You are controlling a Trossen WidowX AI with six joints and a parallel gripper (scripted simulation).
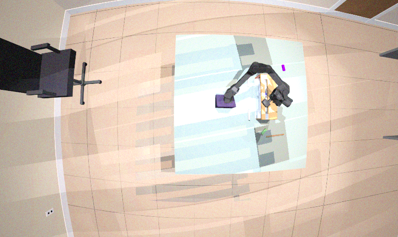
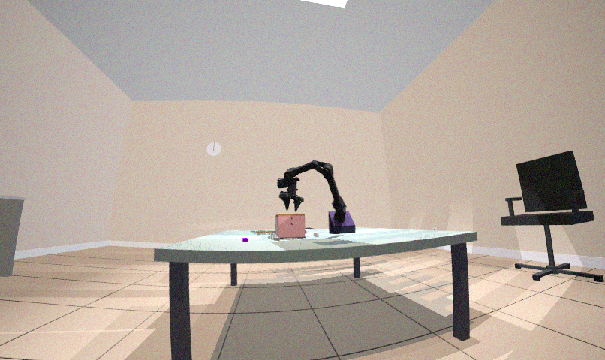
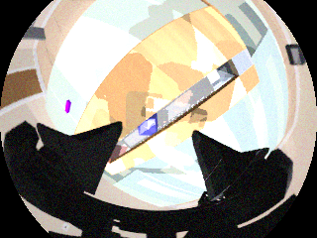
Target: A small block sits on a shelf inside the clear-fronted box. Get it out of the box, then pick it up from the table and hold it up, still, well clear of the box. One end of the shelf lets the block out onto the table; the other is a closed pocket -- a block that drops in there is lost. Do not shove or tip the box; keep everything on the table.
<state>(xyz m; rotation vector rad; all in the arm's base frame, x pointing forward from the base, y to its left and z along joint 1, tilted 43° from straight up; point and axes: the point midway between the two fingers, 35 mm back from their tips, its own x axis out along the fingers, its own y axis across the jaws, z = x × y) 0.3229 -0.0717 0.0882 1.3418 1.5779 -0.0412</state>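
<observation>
The box (image 1: 272,115) (image 2: 290,226) (image 3: 119,74) stands on the table with an orange top, a pink end and a long narrow slot along the top. Its clear front faces the arm's base. The small blue block (image 1: 265,94) (image 3: 148,126) shows through the slot, nearer the slot's lower-left end in the wrist view. My gripper (image 2: 292,210) (image 3: 158,130) is open and empty, pointing down a little above the box top. In the top view the wrist and fingers cover part of the top. The shelf's ends cannot be told apart clearly.
A magenta block (image 1: 283,67) (image 2: 245,239) (image 3: 67,106) lies on the table beyond the box. A green piece (image 1: 263,131) and a thin orange stick (image 1: 274,135) lie past one box end. A white strip (image 1: 249,114) lies between the box and the purple base (image 1: 220,104) (image 2: 349,223).
</observation>
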